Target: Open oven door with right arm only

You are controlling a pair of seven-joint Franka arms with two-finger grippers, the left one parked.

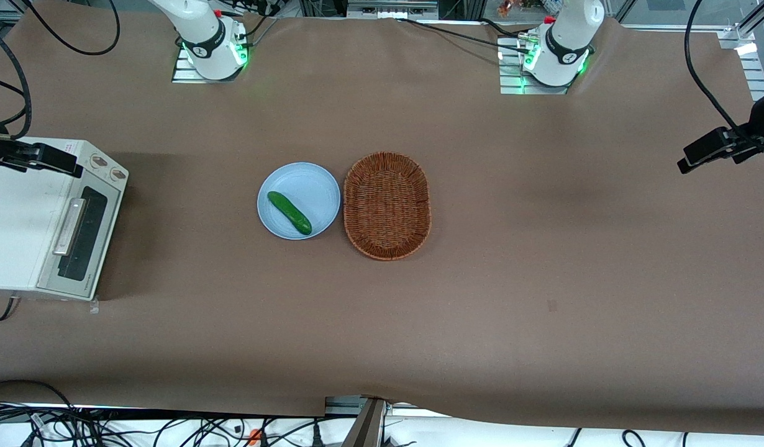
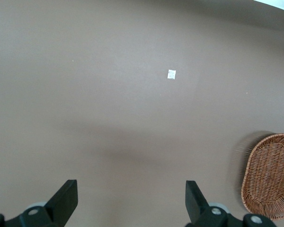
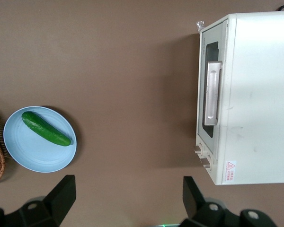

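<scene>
Overhead, we see the oven door [image 1: 77,233] flat against its cream oven [image 1: 22,217] at the working arm's end of the desk. Our gripper [image 3: 125,196] hangs high above the bare cloth with fingers [image 3: 61,191] spread, between the oven and the plate [image 1: 307,186] holding a cucumber [image 1: 289,212].

Front view overhead; both wrist views look down, sharing the basket [image 1: 387,205].

toaster oven [image 1: 28,217] and claw [image 3: 125,198] both partly cut off at picture edges
</scene>
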